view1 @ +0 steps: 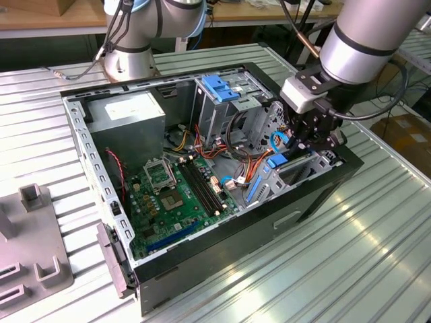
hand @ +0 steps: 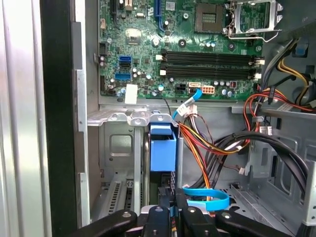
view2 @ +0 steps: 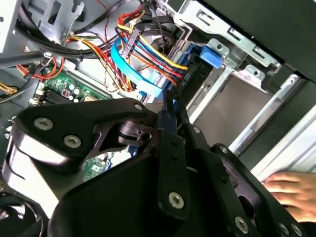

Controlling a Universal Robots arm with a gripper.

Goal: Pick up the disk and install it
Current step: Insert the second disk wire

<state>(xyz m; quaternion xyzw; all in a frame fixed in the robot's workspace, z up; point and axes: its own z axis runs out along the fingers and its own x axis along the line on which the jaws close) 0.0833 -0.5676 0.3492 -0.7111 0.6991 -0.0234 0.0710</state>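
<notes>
In the exterior view, an open computer case (view1: pixel 202 168) lies on a ribbed metal table (view1: pixel 377 256); the gripper (view1: pixel 306 138) reaches into its drive bay. In the second wrist view, a hand (view2: pixel 291 190) rests at the edge. In the first wrist view, the gripper's jaws stand narrow around the disk (hand: pixel 163 153), seated edge-on in the bay, mostly hidden.

Table: a ribbed metal worktop (view1: pixel 377 256) is catching bright overhead glare along its slats.
Back: a wooden bench (view1: pixel 60 17) is running behind it.
Side: a cardboard box (view1: pixel 407 134) is sitting low at the exterior view's right.
</notes>
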